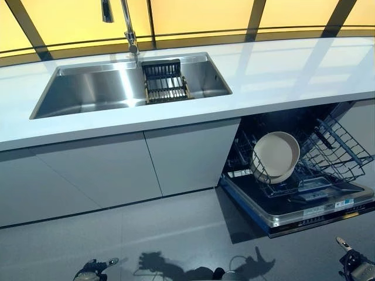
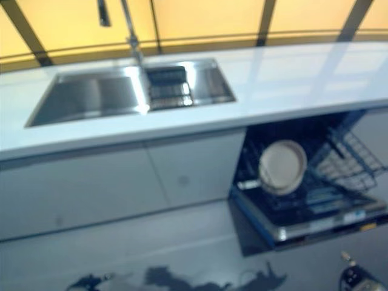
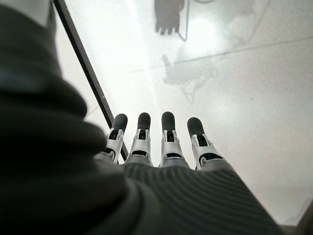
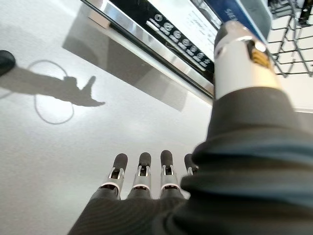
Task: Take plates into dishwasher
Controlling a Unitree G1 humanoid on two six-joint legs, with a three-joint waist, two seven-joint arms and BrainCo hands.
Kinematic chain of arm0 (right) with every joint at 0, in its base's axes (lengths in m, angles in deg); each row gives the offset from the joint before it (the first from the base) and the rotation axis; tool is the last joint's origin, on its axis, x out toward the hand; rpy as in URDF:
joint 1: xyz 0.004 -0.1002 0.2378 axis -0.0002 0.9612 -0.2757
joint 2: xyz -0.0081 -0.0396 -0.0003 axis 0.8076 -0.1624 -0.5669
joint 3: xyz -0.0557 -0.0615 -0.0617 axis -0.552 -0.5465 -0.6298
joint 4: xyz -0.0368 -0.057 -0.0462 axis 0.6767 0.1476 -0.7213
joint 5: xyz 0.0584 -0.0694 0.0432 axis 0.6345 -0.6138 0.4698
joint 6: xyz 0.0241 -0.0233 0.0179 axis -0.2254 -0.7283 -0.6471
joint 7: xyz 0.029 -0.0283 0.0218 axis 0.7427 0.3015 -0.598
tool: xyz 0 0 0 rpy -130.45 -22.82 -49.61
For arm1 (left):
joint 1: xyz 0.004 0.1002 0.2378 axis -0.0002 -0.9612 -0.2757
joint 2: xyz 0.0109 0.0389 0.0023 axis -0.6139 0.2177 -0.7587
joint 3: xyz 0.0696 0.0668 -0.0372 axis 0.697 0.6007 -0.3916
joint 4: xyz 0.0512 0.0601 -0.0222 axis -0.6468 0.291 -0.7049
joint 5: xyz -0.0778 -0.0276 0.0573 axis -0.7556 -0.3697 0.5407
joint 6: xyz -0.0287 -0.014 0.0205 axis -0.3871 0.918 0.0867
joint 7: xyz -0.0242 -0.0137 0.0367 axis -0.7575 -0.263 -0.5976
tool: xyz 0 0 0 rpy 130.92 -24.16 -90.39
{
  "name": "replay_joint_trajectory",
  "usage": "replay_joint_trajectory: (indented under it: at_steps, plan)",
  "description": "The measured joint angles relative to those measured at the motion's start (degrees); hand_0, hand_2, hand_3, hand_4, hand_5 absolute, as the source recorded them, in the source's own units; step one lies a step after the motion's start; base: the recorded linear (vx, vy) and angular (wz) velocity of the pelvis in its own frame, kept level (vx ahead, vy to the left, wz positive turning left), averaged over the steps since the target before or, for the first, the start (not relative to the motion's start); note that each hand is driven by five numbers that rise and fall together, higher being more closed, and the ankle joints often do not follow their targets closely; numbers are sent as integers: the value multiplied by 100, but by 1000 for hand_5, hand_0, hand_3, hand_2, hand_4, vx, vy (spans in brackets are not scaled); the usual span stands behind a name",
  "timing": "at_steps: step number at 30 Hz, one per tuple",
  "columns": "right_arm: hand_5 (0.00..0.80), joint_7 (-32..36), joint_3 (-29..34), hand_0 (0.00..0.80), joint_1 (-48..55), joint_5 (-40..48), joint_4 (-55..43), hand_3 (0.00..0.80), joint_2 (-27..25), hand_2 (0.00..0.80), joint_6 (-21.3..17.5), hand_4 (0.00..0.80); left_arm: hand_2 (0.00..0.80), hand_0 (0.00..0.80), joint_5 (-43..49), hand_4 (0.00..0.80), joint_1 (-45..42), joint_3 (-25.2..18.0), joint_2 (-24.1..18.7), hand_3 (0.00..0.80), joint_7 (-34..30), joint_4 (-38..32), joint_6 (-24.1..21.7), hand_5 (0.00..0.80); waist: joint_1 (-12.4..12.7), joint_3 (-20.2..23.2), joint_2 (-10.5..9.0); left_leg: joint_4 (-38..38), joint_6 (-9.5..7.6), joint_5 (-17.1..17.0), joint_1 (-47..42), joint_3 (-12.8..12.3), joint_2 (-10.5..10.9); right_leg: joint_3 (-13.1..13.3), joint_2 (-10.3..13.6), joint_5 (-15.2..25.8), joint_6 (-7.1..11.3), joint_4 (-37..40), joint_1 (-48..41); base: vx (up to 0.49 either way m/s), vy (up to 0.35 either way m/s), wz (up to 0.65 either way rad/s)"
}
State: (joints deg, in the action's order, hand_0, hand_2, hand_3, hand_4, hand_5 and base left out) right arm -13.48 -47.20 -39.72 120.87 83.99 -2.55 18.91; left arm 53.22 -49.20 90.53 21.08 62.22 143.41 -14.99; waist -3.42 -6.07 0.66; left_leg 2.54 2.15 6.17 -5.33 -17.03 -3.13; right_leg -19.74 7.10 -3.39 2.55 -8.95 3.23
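Beige plates stand on edge in the lower rack of the open dishwasher under the counter at the right. My left hand hangs low at the bottom left over the floor; its wrist view shows straight fingers holding nothing. My right hand hangs at the bottom right just in front of the dishwasher door. Its fingers are also straight and empty, with the door's control panel close by.
A steel sink with a dark drainer basket and a tap sits in the white counter. Grey cabinet doors run below it. The dishwasher door juts out over the floor at the right.
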Motion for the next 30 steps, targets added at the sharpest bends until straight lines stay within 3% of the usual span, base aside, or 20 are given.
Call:
replay_joint_trajectory:
  at_steps: [5,7,9,10,12,14,15,16,17,18,19,20,22,23,27,30]
  plan:
    - [0,157,-15,0,33,-114,11,0,7,0,102,0,0,0,18,0,54,-26,-97,0,94,-27,102,0,-27,-110,-30,-47,-17,-28,-8,-8,30,74,10,81,23,-25,21,-152,8,-10]
    - [0,187,-18,0,36,-115,11,0,48,0,125,0,0,0,17,0,58,-77,-232,0,101,-25,175,0,-13,-165,-80,-67,-23,-59,-6,-95,-26,82,14,176,36,4,70,-128,-166,-20]
    - [0,219,-10,0,82,-112,70,0,132,0,103,0,0,0,17,0,69,-276,-302,0,59,77,186,0,-14,-256,24,-99,-42,-114,-2,-153,-186,204,92,194,131,-109,111,-144,-308,0]
    - [0,222,-11,0,174,-112,121,0,163,0,96,0,0,0,16,0,88,-286,-279,0,27,142,190,0,-17,-264,43,-52,-25,-130,-26,-164,-247,204,289,129,206,-363,117,-131,-432,16]
    - [0,219,-10,0,240,-109,198,0,330,0,78,0,0,0,15,0,73,-294,-303,0,-49,221,240,0,20,-292,65,99,18,-91,19,-165,-334,364,961,230,493,-626,110,-83,-500,-2]
    - [0,220,-15,0,174,-43,184,0,564,0,76,0,0,0,9,0,69,-284,-324,0,-68,299,317,0,85,-353,-48,366,157,-5,168,-37,-419,538,1470,509,796,-107,38,-115,-457,-14]
    - [0,220,-17,0,114,39,185,0,680,0,85,0,0,0,9,0,89,-287,-341,0,-68,292,337,0,137,-379,-154,602,268,72,321,81,-495,557,1533,670,830,216,-29,-107,-392,7]
    - [0,221,-20,0,71,170,187,0,849,0,108,0,0,0,9,0,99,-282,-435,0,-72,269,349,0,121,-454,-264,928,446,176,518,210,-582,570,1464,1054,746,282,-147,-113,-320,28]
    - [0,222,-26,0,86,215,185,0,954,0,121,0,0,0,9,0,111,-285,-488,0,-65,249,348,0,127,-457,-354,1063,501,192,602,223,-623,474,1443,1001,840,223,-182,-179,-339,11]
    - [0,192,-93,0,54,302,136,0,1069,0,126,0,0,0,-10,0,21,-290,-463,0,-18,38,354,0,226,-487,-365,1308,687,260,741,176,-861,330,1273,526,1105,219,-168,-160,-239,-7]
    - [0,191,-106,0,39,364,-32,0,1087,0,114,0,0,0,-20,0,-13,-288,-260,0,-6,-105,369,0,257,-545,-137,1389,643,286,836,212,-1134,289,1012,423,935,171,-154,-153,-259,-20]
    - [0,208,-121,0,45,388,-72,0,1085,0,103,0,0,0,-19,0,-18,-283,-78,0,-18,-147,368,0,278,-547,-30,1306,535,214,822,231,-1230,265,938,375,865,59,-77,-33,-166,4]
    - [0,289,-143,0,64,391,-26,0,1055,0,94,0,0,0,-14,0,-69,-282,155,0,-79,-184,368,0,274,-513,88,1038,312,22,710,203,-1234,211,864,305,768,-12,-73,-53,-125,7]
    - [0,321,-171,0,43,391,-23,0,1017,0,89,0,0,0,-11,0,-69,-280,192,0,-92,-187,368,0,270,-499,119,895,314,-58,665,212,-1229,193,841,290,745,-30,-72,-72,-69,9]
    - [0,387,-187,0,45,424,120,0,795,0,40,0,0,0,-11,0,-35,-271,194,0,-125,-287,349,0,268,-479,150,555,643,-334,626,263,-1079,181,951,251,762,-197,67,-59,-80,11]
    - [0,395,-199,0,50,594,231,0,815,0,19,0,0,0,-11,0,-43,-224,184,0,-127,-317,341,0,267,-464,113,492,722,-387,679,349,-984,190,1038,218,803,-256,101,-18,-40,18]
